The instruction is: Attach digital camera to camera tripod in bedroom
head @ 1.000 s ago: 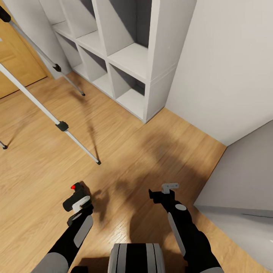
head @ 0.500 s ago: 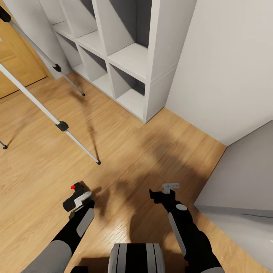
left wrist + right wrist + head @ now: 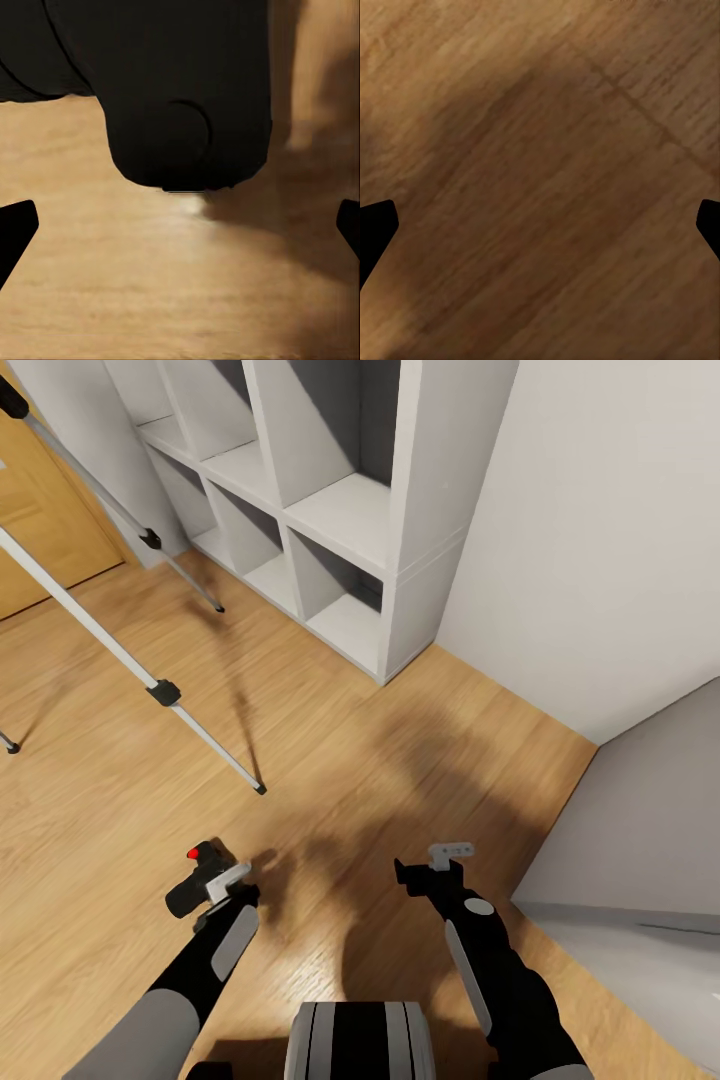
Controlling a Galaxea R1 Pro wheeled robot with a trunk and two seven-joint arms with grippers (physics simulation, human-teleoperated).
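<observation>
Digital camera point(image 3: 196, 877), a small black body with a red button on top, sits at the tip of the left gripper point(image 3: 222, 887), low on the robot's left side over the light wood floor point(image 3: 330, 760). From the head view it lies just ahead and to the outside of the white finger piece, touching it. In the left wrist view the camera's rounded black body point(image 3: 187, 97) hangs close before the lens, while the two dark fingertips point(image 3: 15, 229) show far apart at the picture's edges, with bare floor between them; whether the fingers are actually clamped on the camera cannot be told from these views.

The right gripper point(image 3: 436, 865) hangs at about the same height on the robot's right, well apart from the camera, carrying nothing. Its wrist view shows wood planks point(image 3: 540, 180) between two dark fingertips point(image 3: 376, 225) spread wide.

The camera tripod point(image 3: 160, 690) stands ahead and to the left of the camera. One silver-white leg runs down to a black foot on the floor not far in front of the left gripper, a second leg reaches toward the white cube shelf point(image 3: 330, 510), and a third foot shows at the left edge. Its head is out of frame.

A wooden door point(image 3: 40, 530) stands behind the tripod, a pale grey wall point(image 3: 600, 540) beside the shelf, and a grey bed corner point(image 3: 650, 860) to the right.
</observation>
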